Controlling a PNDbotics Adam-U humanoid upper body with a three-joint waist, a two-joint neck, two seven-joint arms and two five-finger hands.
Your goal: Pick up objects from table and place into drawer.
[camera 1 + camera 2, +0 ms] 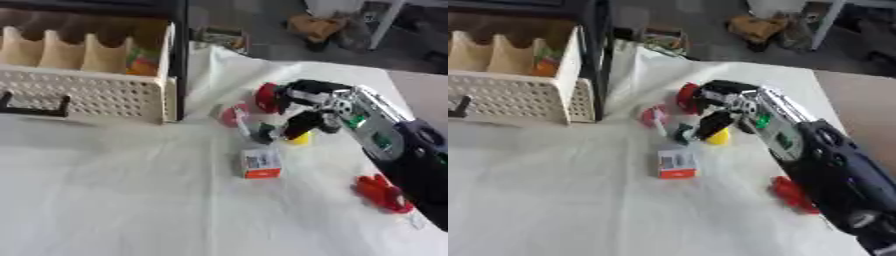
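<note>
My right hand (302, 102) reaches in from the right over a cluster of small objects in the middle of the white table. Its fingers are open wide, the upper one's tip at a red round object (266, 97), and its thumb points down over a yellow piece (301, 139). A small dark green thing (263, 134) lies just left of the thumb, and a pink and white object (234, 116) lies beside it. A white and orange box (262, 163) lies nearer to me. The open white perforated drawer (87, 90) stands at the upper left with colourful items inside. My left hand does not show.
A red toy (381, 192) lies at the right, beside my forearm. The drawer has a black handle (33, 109) on its front and sits in a dark frame (178, 55). Beyond the table's far edge is floor with clutter. White cloth covers the table (114, 200).
</note>
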